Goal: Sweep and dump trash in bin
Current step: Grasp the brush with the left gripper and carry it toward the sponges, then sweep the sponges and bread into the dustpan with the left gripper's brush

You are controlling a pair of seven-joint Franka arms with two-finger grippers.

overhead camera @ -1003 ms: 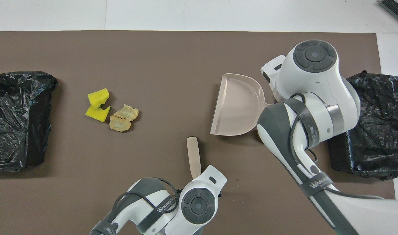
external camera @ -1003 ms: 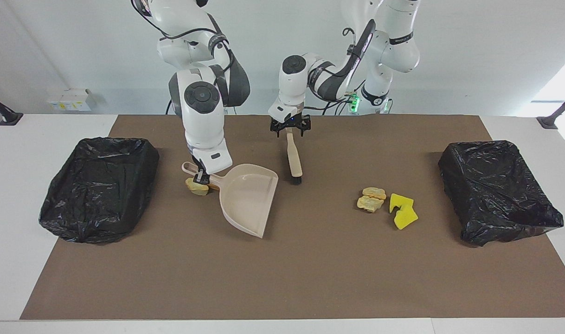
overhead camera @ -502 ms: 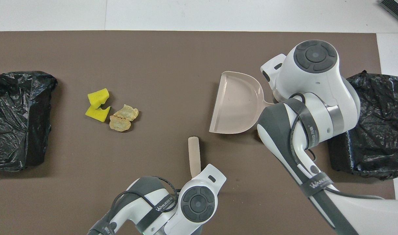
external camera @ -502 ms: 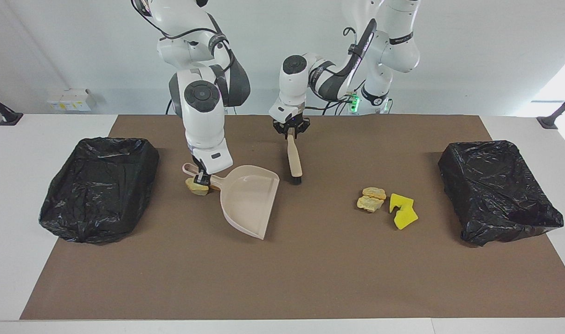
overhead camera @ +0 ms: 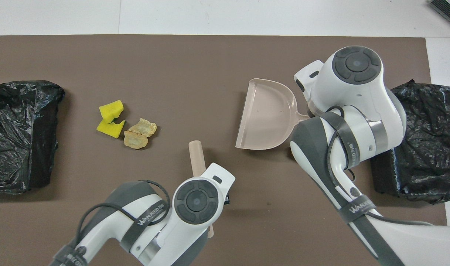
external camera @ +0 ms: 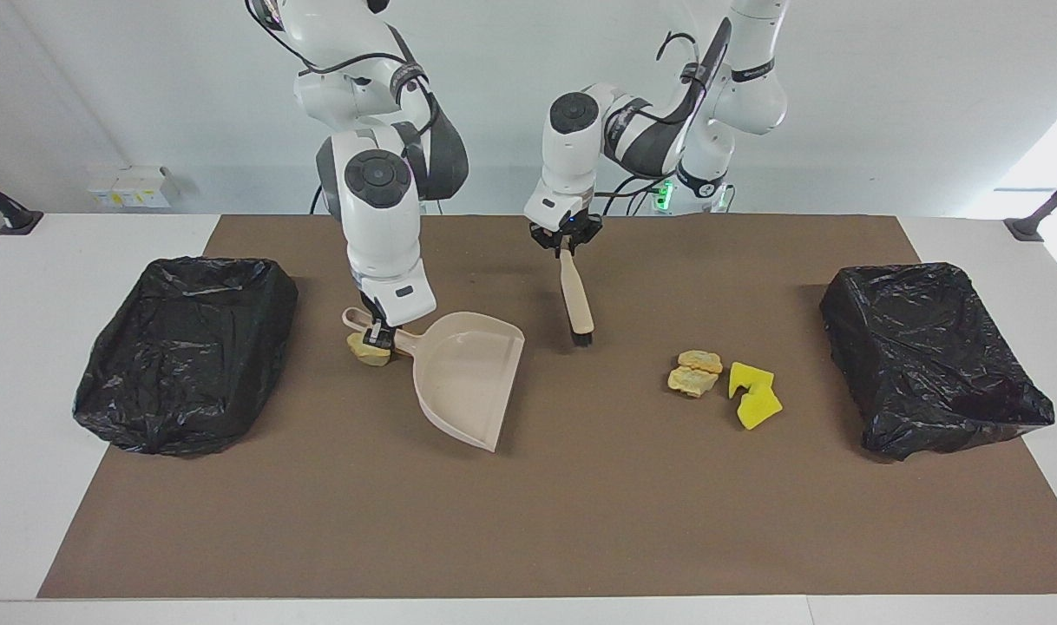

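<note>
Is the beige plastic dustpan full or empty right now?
Empty. The beige plastic dustpan shows a bare inner surface in both views; the yellow sponge pieces and tan bread-like lumps lie on the brown mat.

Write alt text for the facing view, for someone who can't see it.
Two robot arms work over a brown mat: the right gripper holds a dustpan by its handle, the left gripper holds a brush. Yellow and tan scraps lie toward the left arm's end; black-lined bins stand at both ends.
</note>
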